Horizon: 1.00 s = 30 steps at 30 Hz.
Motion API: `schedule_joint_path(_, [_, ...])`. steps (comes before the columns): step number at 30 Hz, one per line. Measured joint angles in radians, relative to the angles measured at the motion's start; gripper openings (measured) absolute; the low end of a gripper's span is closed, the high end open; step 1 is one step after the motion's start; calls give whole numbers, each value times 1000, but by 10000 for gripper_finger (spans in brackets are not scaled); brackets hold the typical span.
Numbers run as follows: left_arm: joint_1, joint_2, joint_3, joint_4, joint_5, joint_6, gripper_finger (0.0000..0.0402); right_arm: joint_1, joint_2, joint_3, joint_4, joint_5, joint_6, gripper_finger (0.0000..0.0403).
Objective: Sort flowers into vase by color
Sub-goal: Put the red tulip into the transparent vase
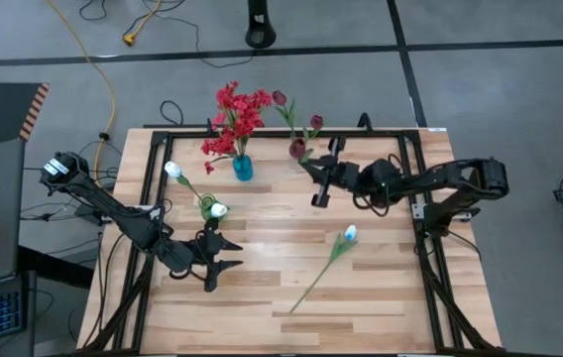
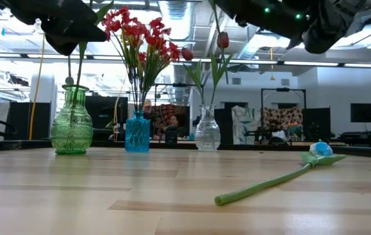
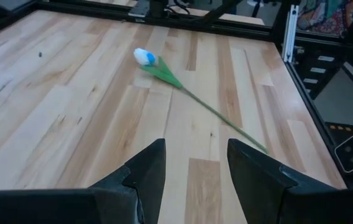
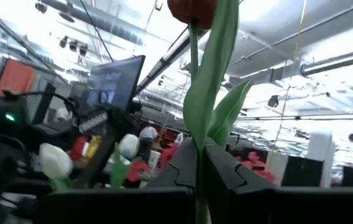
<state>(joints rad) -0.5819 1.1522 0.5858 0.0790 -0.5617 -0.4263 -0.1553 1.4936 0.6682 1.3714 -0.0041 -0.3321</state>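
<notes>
From above: red flowers point(image 1: 238, 117) in blue vase point(image 1: 243, 168); clear vase point(image 1: 298, 149) half hidden under maroon tulips point(image 1: 297, 111); green vase point(image 1: 206, 206) holding white tulips point(image 1: 174, 171). One white tulip point(image 1: 349, 234) lying flat on wooden surface point(image 1: 381, 278).

Level view: both arms cut off at the top edge.

Left wrist: left hand point(image 3: 193, 168) open, empty, above smooth planks.

Right wrist: right hand point(image 4: 199, 167) closed on a maroon tulip's thin stem point(image 4: 199, 124).

A white tulip point(image 1: 349, 234) lies flat ahead of the left claw point(image 1: 230, 253); a maroon tulip point(image 4: 192, 9) stands upright, pinched in the right claw point(image 4: 199, 162).
</notes>
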Motion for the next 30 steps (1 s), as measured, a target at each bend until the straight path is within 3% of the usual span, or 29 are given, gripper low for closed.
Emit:
schedule_joint_path(18, [0,0,0,-1,-29,0,160,-142,0,89,-32,-275,-44,40])
schedule_joint_path(30, [1,0,0,10,-31,-5,160,-208,224,229,38,-288,-31,40])
